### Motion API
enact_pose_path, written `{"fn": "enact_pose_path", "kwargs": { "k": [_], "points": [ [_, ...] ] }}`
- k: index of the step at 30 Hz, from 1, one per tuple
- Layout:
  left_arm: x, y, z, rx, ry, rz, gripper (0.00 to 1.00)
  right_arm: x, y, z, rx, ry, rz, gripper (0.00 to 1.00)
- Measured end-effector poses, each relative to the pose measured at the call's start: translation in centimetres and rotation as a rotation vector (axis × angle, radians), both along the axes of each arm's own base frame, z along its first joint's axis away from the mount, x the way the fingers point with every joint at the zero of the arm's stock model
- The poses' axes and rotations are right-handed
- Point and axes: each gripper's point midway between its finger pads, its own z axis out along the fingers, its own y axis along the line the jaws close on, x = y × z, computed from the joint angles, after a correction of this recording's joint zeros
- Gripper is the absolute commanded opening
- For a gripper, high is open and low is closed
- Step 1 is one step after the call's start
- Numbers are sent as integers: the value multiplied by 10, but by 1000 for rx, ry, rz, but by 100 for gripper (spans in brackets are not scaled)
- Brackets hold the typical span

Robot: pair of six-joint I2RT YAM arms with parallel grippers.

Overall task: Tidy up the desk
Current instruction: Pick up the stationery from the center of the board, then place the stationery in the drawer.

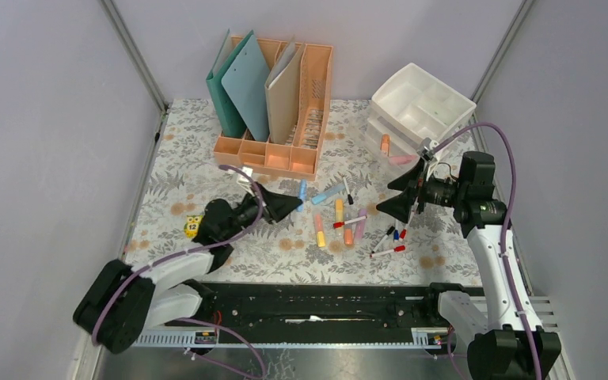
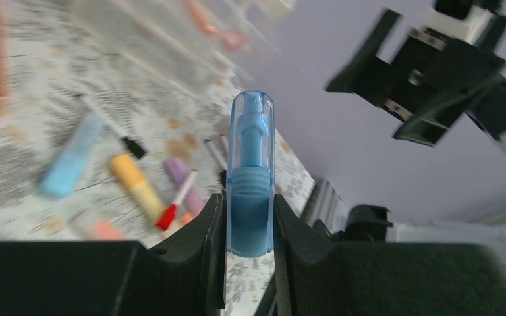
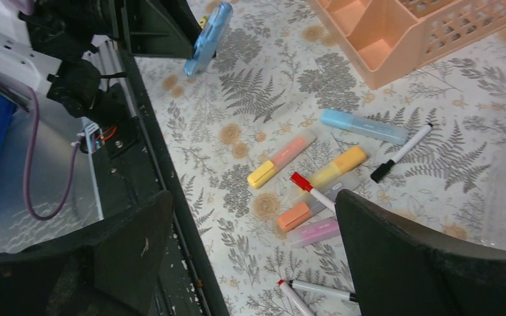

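The desk (image 1: 198, 166) is a tabletop covered in a fern-and-flower cloth. My left gripper (image 1: 286, 206) is shut on a blue highlighter (image 2: 252, 164), which sticks out past the fingertips (image 2: 214, 224) and is lifted above the cloth. The right wrist view shows the same highlighter (image 3: 207, 36) at its top left. My right gripper (image 1: 400, 194) hovers open and empty above the right side of a loose pile of highlighters and marker pens (image 1: 344, 222). Between its fingers (image 3: 395, 250) lie orange (image 3: 296, 215) and pink (image 3: 316, 232) highlighters and a red-capped marker (image 3: 313, 191).
A peach file rack (image 1: 273, 154) with teal, blue and tan folders stands at the back centre. A white drawer unit (image 1: 419, 103) sits at the back right with pink items at its front. A small owl-printed piece (image 1: 192, 227) lies at the left. A black rail (image 1: 317, 305) lines the near edge.
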Motion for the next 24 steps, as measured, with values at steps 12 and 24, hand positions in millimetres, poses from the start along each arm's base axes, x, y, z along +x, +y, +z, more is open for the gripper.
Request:
{"fn": "enact_pose_path", "kwargs": {
  "k": [12, 24],
  "points": [
    [-33, -127, 42, 11, -232, -192, 0, -1, 8, -7, 128, 126, -9, 99],
    [-22, -173, 21, 158, -272, -50, 0, 5, 13, 4, 202, 155, -23, 94]
  ]
}}
